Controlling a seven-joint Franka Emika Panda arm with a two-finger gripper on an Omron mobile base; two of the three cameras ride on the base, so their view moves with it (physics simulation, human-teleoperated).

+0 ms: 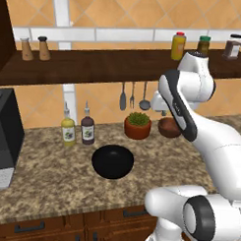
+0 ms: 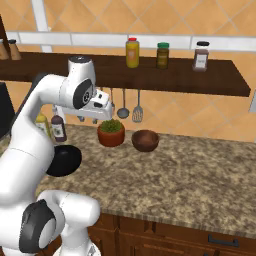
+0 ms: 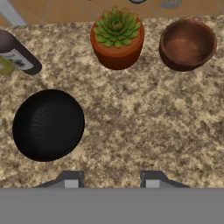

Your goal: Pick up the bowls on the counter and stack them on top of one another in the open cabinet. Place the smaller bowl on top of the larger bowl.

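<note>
The kitchen has an orange tiled wall, and under it a speckled granite surface (image 1: 51, 179) above dark wooden drawers (image 2: 200, 240). On the wall hangs a long dark wooden shelf (image 1: 95, 67), the open cabinet, which carries two shakers (image 1: 35, 48) at its left part and three jars (image 2: 162, 55) more to the right; the yellow jar and the green-lidded jar look full, but what is in them I cannot tell. Under the shelf hang some utensils (image 1: 133, 96). On the surface, the wide black bowl (image 3: 48, 124) stands upright and has nothing in it. The smaller reddish-brown bowl (image 3: 187, 43) stands near the wall, also with nothing in it, just beside a terracotta pot (image 3: 117, 41) with a green succulent inside. Two bottles (image 1: 78, 128), one yellowish and one dark, stand left of the pot, and a black appliance (image 1: 5, 133) is at the far left. The fingers (image 3: 111, 181) hover above the bare surface, partly open, and hold nothing. In the hand view the black bowl lies above and left of the left fingertip, apart from it, and the brown bowl is well apart, in the upper right corner.
</note>
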